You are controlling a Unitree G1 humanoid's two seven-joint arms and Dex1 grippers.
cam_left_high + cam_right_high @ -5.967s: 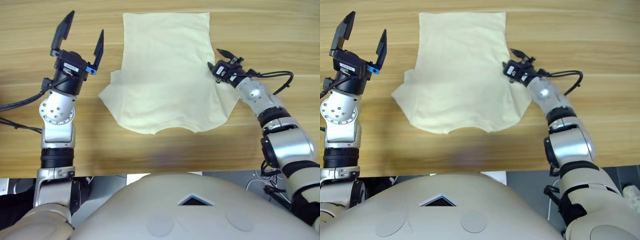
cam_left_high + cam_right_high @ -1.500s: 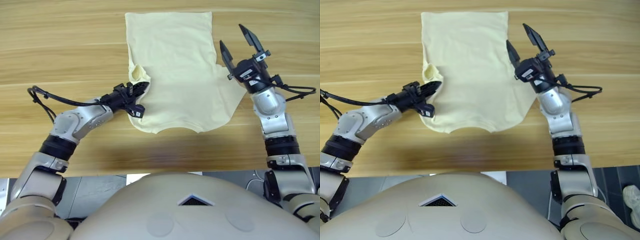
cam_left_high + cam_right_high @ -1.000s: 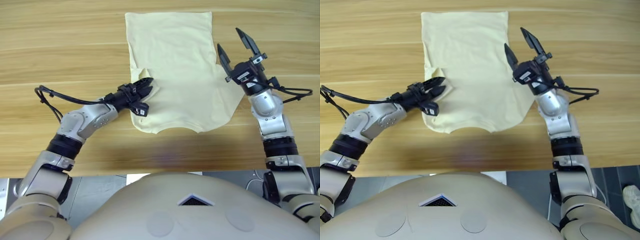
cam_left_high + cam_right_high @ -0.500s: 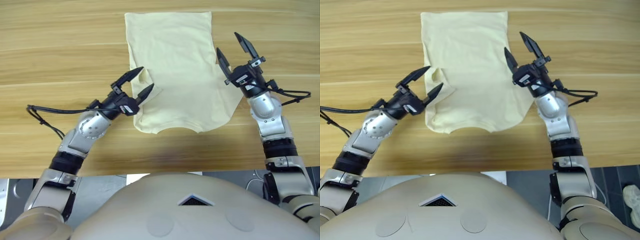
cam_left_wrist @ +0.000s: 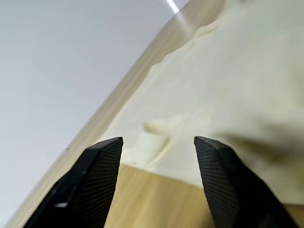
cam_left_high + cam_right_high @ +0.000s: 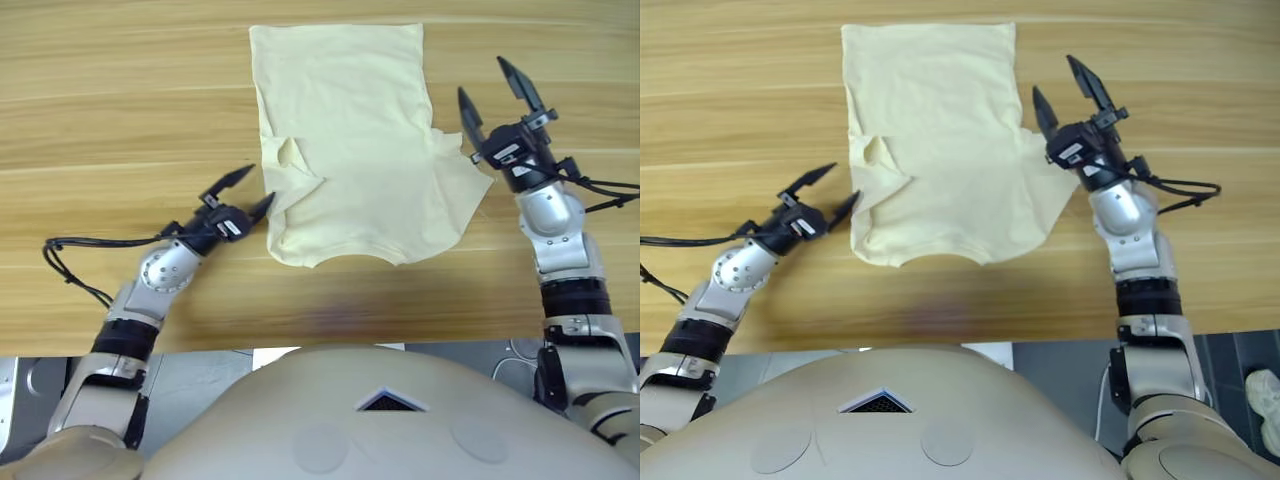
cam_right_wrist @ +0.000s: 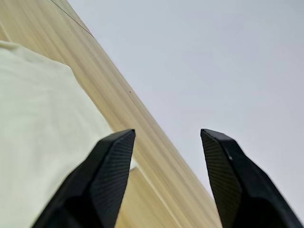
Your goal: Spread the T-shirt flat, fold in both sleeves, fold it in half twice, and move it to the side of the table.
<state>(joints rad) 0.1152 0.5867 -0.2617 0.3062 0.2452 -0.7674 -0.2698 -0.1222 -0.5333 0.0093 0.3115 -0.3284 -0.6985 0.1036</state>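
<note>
Left pincer (image 6: 261,183) has drawn back off the T-shirt (image 6: 350,130), agape; right pincer (image 6: 483,78) hovers agape too.

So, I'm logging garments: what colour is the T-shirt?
The T-shirt is plain pale yellow, clearest in the left eye view.
</note>
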